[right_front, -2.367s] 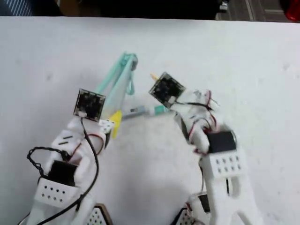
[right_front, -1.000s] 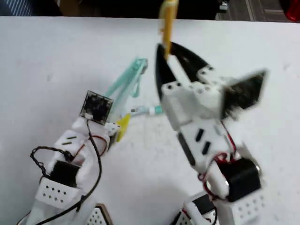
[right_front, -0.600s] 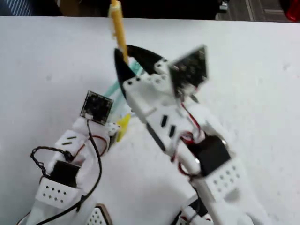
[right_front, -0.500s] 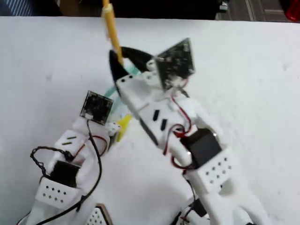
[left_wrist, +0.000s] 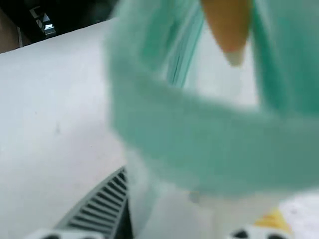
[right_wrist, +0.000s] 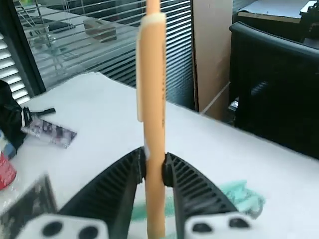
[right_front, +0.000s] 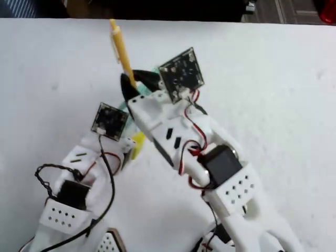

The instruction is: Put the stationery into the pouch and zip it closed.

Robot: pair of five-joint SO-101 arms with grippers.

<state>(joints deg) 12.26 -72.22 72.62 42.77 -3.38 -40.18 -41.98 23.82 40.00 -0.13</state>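
The right claw (right_wrist: 154,159) pinches a yellow pen (right_wrist: 153,89) between its two black ribbed jaws. It grips the pen low on the barrel, so most of the length stands upright above the jaws and a short end passes below them. The left claw (right_front: 131,137) sits low at the near end of the mint-green pouch (left_wrist: 199,149); whether it is spread or closed I cannot tell. In the left wrist view the pouch's soft rim curves across close to the camera, and the pen's orange tip (left_wrist: 227,25) hangs just above that rim. Whether tip and fabric touch I cannot tell. From above, the right arm leans across over the pouch and hides most of it, and the pen slants up and away toward the far edge. The white surface (right_front: 262,68) runs broad on both sides of the arms and ends beyond them in a straight far edge against dark room. Past that edge stand window blinds, a brown board and a black chair, and a small printed card (right_wrist: 50,132) lies on the surface well apart from the claw.
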